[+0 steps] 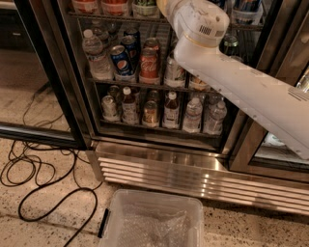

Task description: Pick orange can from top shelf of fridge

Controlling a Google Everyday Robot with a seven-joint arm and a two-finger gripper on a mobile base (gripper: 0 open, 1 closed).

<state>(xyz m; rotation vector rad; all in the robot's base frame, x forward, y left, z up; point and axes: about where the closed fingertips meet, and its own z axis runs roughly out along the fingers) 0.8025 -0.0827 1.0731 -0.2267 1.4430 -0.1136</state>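
The fridge (pixel 159 166) fills the upper frame with its door open, and the robot's white arm (pixel 241 89) slants from the right edge up to the top centre, where it leaves the frame. The gripper lies beyond that top edge, so I cannot tell whether it is released or clenched. Below, a clear plastic bin (pixel 159 197) sits at bottom centre; the top shelf (pixel 120 18) runs across the upper left, and on it what seems the orange can (pixel 86 5) stands leftmost, only its base showing.
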